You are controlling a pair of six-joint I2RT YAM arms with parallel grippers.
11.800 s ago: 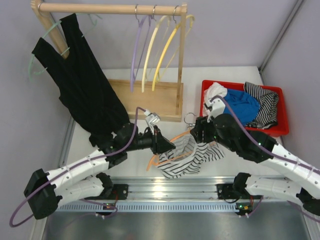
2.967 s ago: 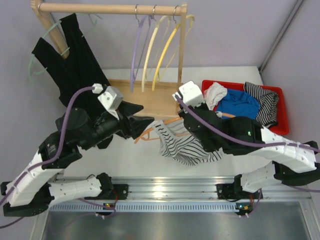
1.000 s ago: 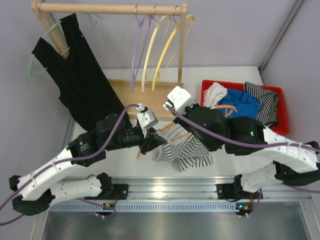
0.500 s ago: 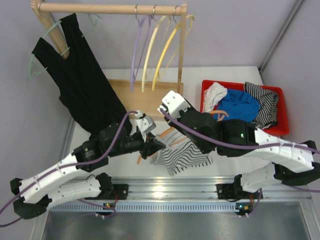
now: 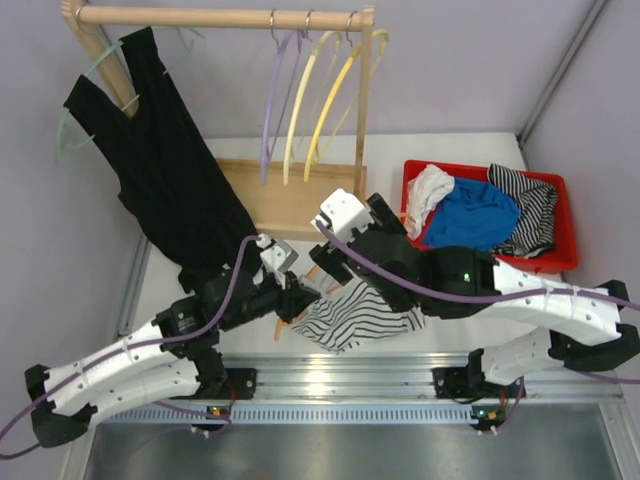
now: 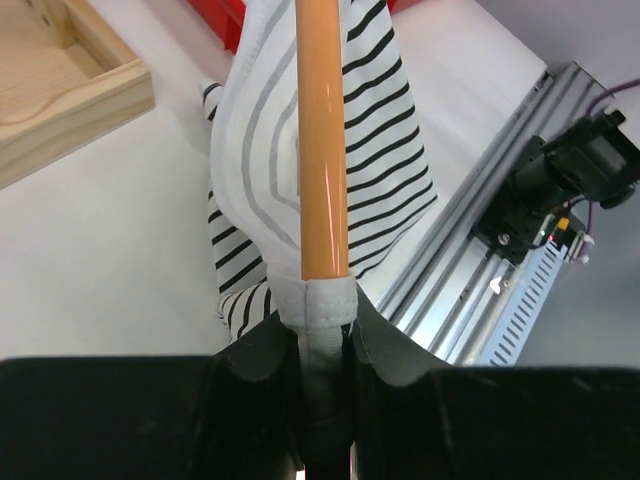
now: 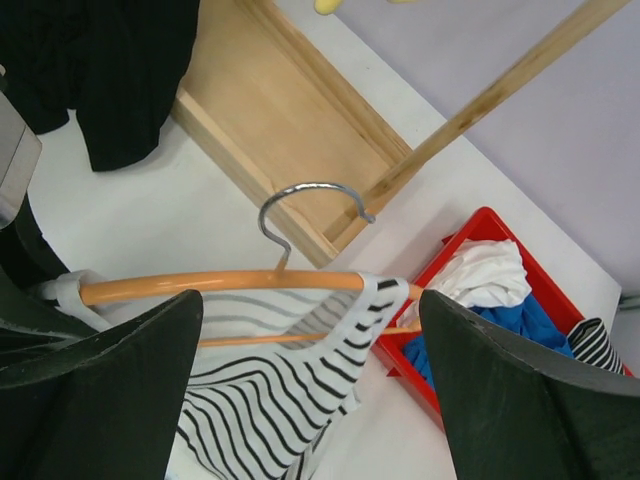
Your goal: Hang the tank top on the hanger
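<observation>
Left fingers point(image 6: 265, 355): I see them pinching the tank top point(image 6: 390, 170) strap against the hanger point(image 6: 322, 150) end.
Right fingers point(image 7: 100, 400): spread wide apart.

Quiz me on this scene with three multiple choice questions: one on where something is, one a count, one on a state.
1. Where is the red bin?
A. right of the wooden rack
B. hanging from the rail
C. on the floor

2. How many empty hangers hang on the rack's rail?
A. one
B. three
C. five

3. What is the left end effector doing?
A. open in the air
B. gripping the bin
C. shut on the tank top strap at the orange hanger end

Answers:
1 A, it sits beside the rack's base.
2 B, a purple hanger, a pale yellow one, a yellow one.
3 C, it pinches the strap's hem where the orange bar ends.
</observation>
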